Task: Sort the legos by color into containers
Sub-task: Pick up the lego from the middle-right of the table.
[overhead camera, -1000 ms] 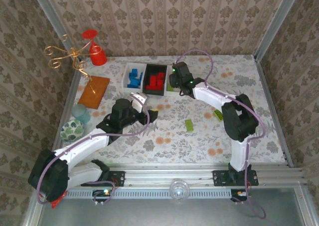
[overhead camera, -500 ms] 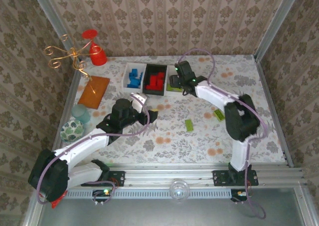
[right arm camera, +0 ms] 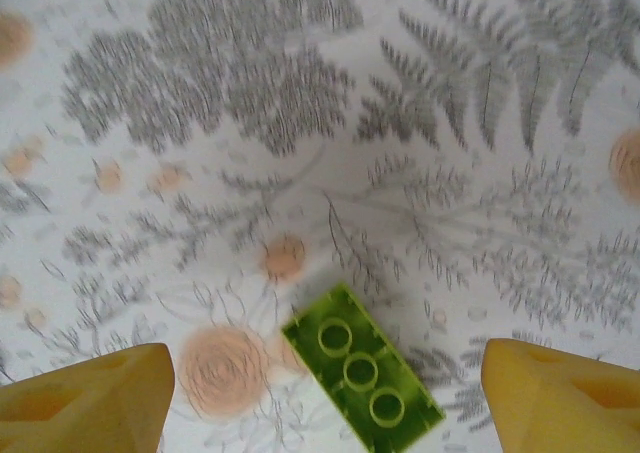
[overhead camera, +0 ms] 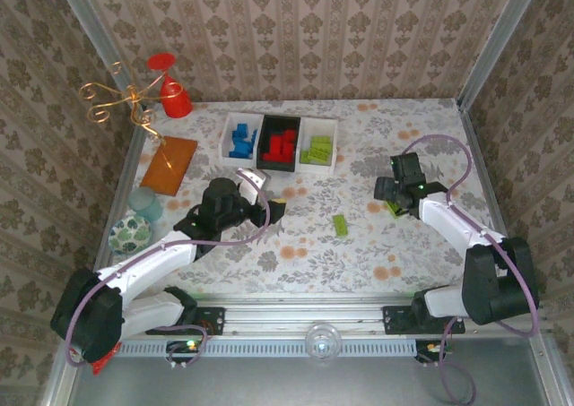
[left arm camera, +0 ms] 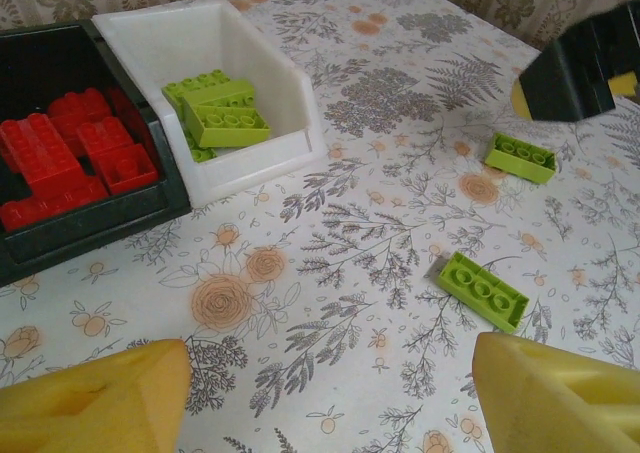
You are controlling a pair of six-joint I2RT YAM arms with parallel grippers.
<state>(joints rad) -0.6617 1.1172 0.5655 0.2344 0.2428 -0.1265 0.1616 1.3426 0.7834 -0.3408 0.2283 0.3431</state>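
Now, at the left, a white bin (overhead camera: 225, 142) holds blue bricks (overhead camera: 240, 142). The black bin (overhead camera: 266, 126) beside it holds red bricks (overhead camera: 282, 144), and the second white bin (overhead camera: 333, 146) holds lime green bricks (overhead camera: 316, 149). The three bins stand touching in a row toward the far side of the flowered table (overhead camera: 296, 254). In front of them the left gripper (overhead camera: 266, 194) hovers with its yellow pads (left arm camera: 100, 398) spread wide and nothing between them. A loose lime green brick (overhead camera: 341, 225) lies flat, studs down, near mid-table. Further right a second green brick (right arm camera: 362, 371), also studs down, lies on the table under the right gripper (overhead camera: 387, 195), whose fingertips (right arm camera: 90, 398) stand well apart on either side, clear of it.
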